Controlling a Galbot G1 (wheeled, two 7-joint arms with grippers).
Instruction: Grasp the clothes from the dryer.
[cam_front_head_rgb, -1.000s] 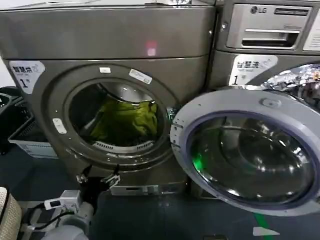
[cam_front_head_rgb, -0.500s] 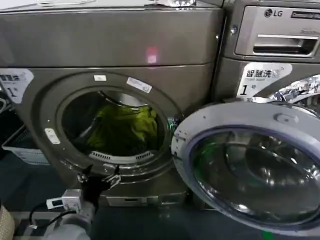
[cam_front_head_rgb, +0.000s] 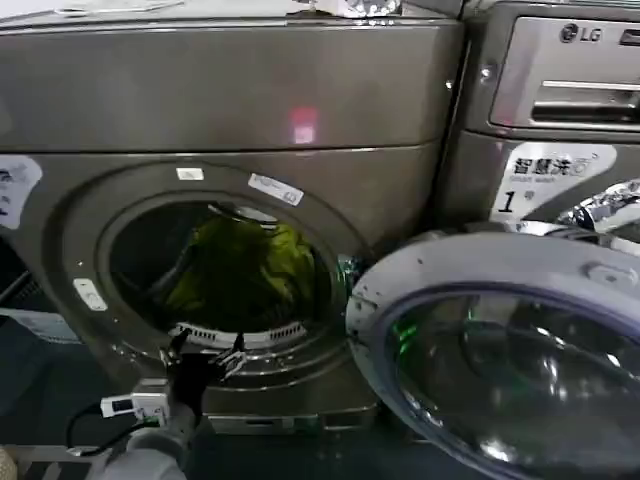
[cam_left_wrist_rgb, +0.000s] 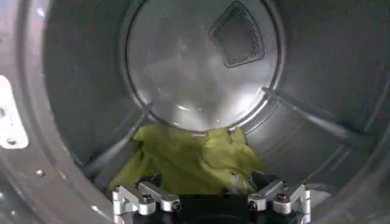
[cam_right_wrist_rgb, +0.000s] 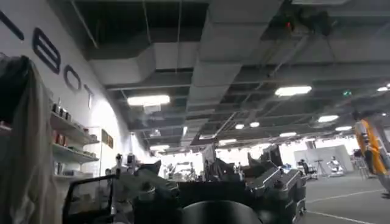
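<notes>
Left gripper (cam_front_head_rgb: 205, 352) sitting low and left of centre in the head view, at the lower lip of the dryer's (cam_front_head_rgb: 230, 90) round port. Fingers spread wide apart, holding nothing. In the left wrist view the same gripper (cam_left_wrist_rgb: 210, 198) is showing along the bottom edge, its two metal fingertips (cam_left_wrist_rgb: 139, 198) splayed to either side and pointing into the drum.

The clothes (cam_front_head_rgb: 243, 268) lying just above and beyond the gripper in the head view, a yellow-green bundle filling the middle and right of the port opening, not touching the fingers. In the left wrist view the clothes (cam_left_wrist_rgb: 189, 159) are resting on the drum floor at lower centre, directly ahead of the open fingers and between their lines, heaped against the round back wall. A dark mesh vent (cam_left_wrist_rgb: 239, 33) is sitting upper right on that back wall.

Dryer door (cam_front_head_rgb: 500, 350) hanging open at lower right of the head view, glass facing the camera. LG-marked machine (cam_front_head_rgb: 560, 110) standing at upper right, beside the dryer.

Right gripper (cam_right_wrist_rgb: 213, 189) showing at the bottom of the right wrist view, pointing up toward a ceiling with strip lights (cam_right_wrist_rgb: 149, 100); cannot tell whether its fingers are apart or together.
</notes>
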